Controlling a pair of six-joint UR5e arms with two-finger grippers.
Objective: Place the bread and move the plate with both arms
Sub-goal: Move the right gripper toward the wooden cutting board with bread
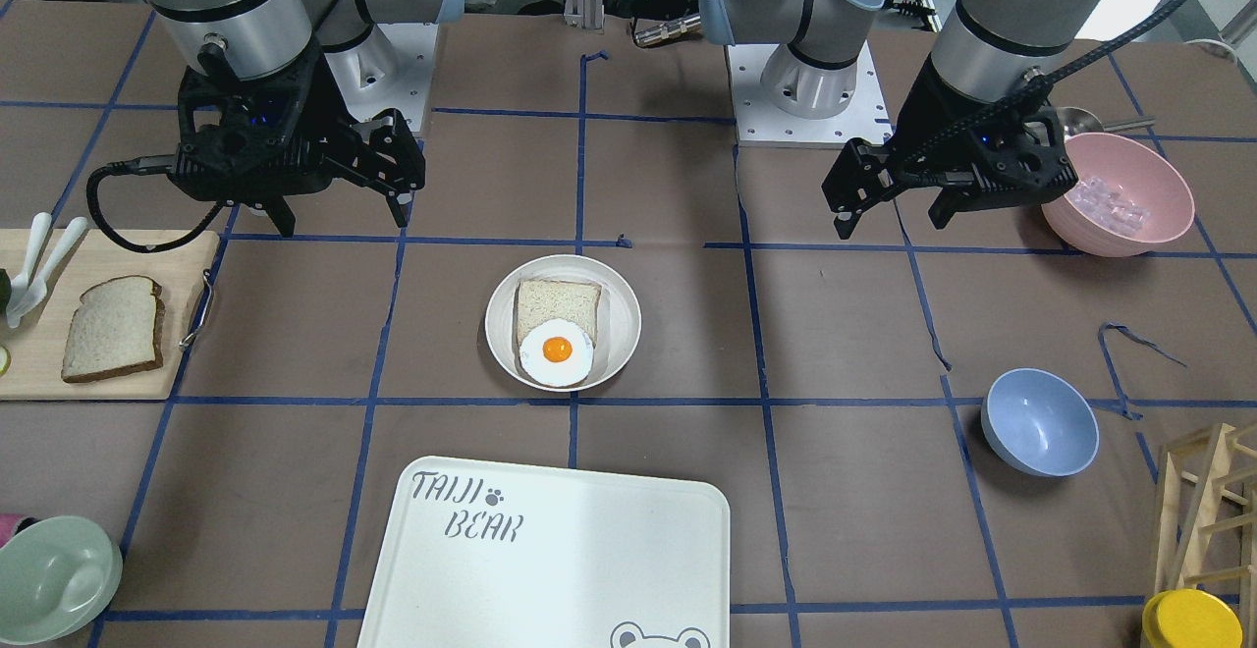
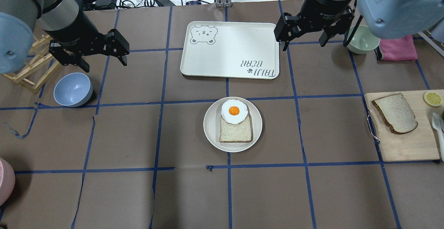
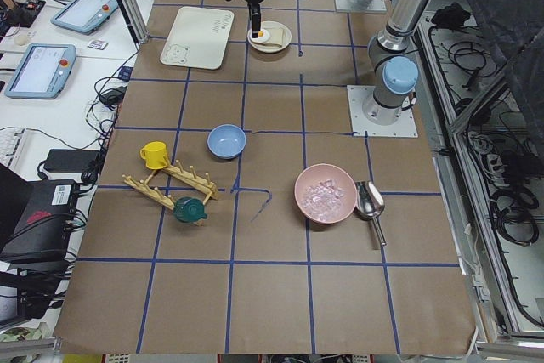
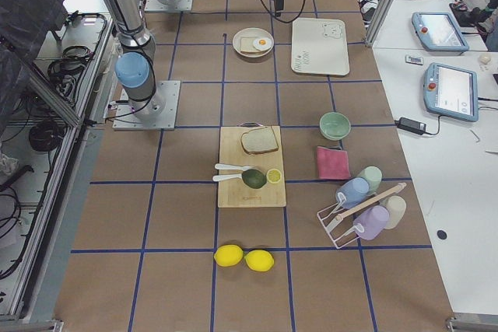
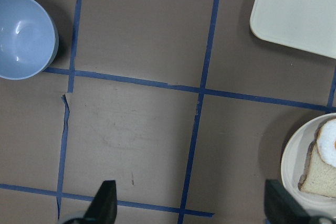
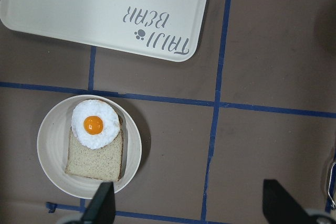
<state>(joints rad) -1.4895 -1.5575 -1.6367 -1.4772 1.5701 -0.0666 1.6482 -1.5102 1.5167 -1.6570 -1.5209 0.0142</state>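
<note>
The bread [image 1: 113, 327], a dark-crusted slice with a domed top, lies on a wooden cutting board [image 1: 187, 275]; it also shows in the overhead view [image 2: 395, 113]. The round white plate [image 1: 621, 319] sits mid-table and holds a paler square slice with a fried egg on it; it also shows overhead [image 2: 211, 125] and in the right wrist view [image 6: 52, 150]. My right gripper [image 2: 304, 45] is open and empty, raised over the tray's corner, away from the bread. My left gripper [image 2: 104, 64] is open and empty, raised near the blue bowl.
The white "TAIJI BEAR" tray [image 2: 230, 48] lies beyond the plate. A blue bowl [image 2: 73, 89] and a wooden rack [image 2: 31, 69] are on my left. A green bowl [image 2: 362, 39] and a pink cloth [image 2: 397, 48] are at the far right. A pink bowl [image 1: 1120, 191] stands near the left arm's base.
</note>
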